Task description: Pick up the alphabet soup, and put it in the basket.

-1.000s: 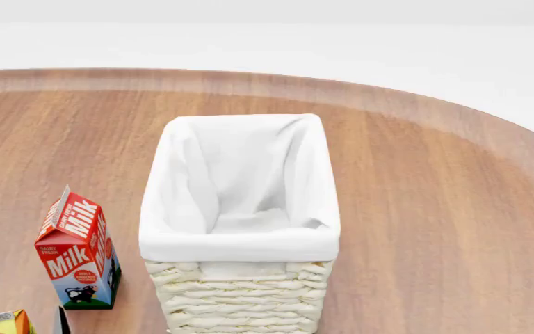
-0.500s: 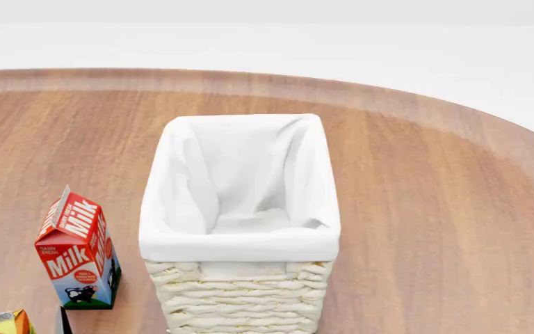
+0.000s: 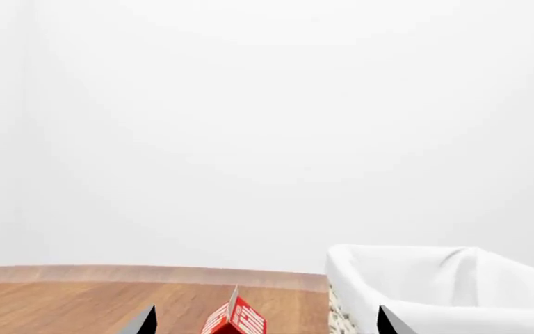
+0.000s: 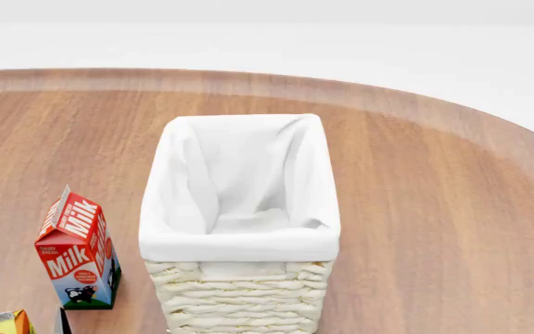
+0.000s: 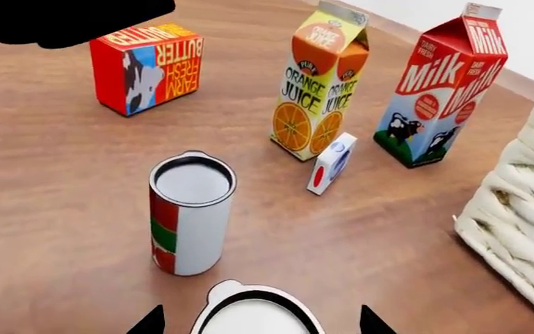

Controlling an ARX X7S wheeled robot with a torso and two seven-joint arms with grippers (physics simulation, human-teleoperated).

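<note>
A: Main risk from here?

B: Closing on the wrong can. Just beside the alphabet soup (image 5: 253,314): a red-and-green can (image 5: 191,217) of much the same size, easily mistaken for it or knocked over by a drifting finger.

A: Anything else?

B: Possibly a slip during the lift, given smooth round sides. Possibly also a clip against the rim of the tall basket (image 4: 239,245) on the way over.

A: State of the right gripper (image 5: 259,323)?

B: Released, with dark fingers (image 5: 148,321) spread to either side of the soup and gripping nothing.

A: And the left gripper (image 3: 265,325)?

B: Also spread apart and empty, pointing past a milk carton (image 3: 236,321) toward the basket.

A: Look of the soup?

B: Only a silvery-white lid with a raised, dark-edged rim, cut off at the edge of the right wrist view. Label hidden. Upright on the wooden tabletop (image 5: 63,209), near an orange juice carton (image 5: 321,83), apart from the basket. Absent from the head view.
</note>
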